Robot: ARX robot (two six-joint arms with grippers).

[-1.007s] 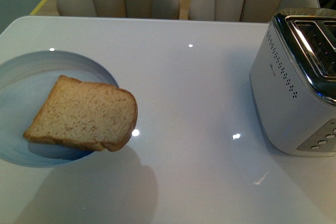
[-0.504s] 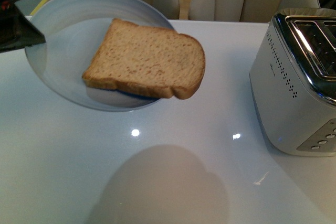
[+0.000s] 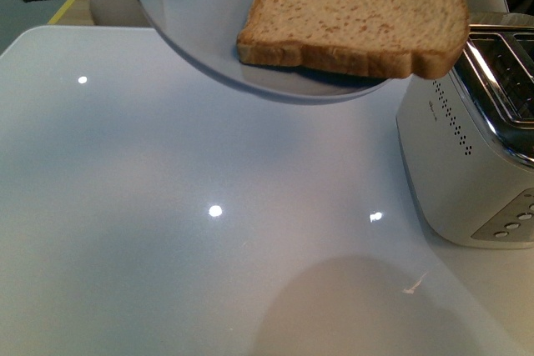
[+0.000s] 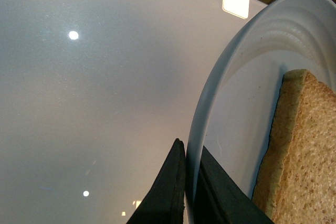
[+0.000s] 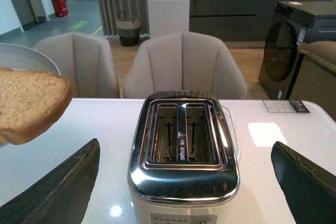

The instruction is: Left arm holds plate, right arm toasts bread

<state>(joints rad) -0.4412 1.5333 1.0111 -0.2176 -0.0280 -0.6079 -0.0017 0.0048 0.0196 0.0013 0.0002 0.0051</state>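
Note:
The pale blue-grey plate (image 3: 209, 39) is lifted high above the table at the top of the front view, tilted. The bread (image 3: 359, 10), a tan slice, lies on it and overhangs its right edge next to the toaster (image 3: 467, 139). My left gripper (image 4: 188, 182) is shut on the plate's rim (image 4: 210, 103); the bread (image 4: 299, 156) shows beside it. My right gripper (image 5: 184, 182) is open and empty, its fingers (image 5: 58, 192) wide apart above the toaster (image 5: 184, 150), whose two slots are empty. The bread (image 5: 26, 103) and the plate's edge (image 5: 26, 56) show at that view's left.
The white glossy table (image 3: 167, 206) lies under the plate, with the plate's shadow near its front edge. Two beige chairs (image 5: 184, 66) stand behind the table. The toaster stands at the table's right side.
The plate with the bread has moved up and to the right, toward the toaster. Its shadow on the table has shifted right.

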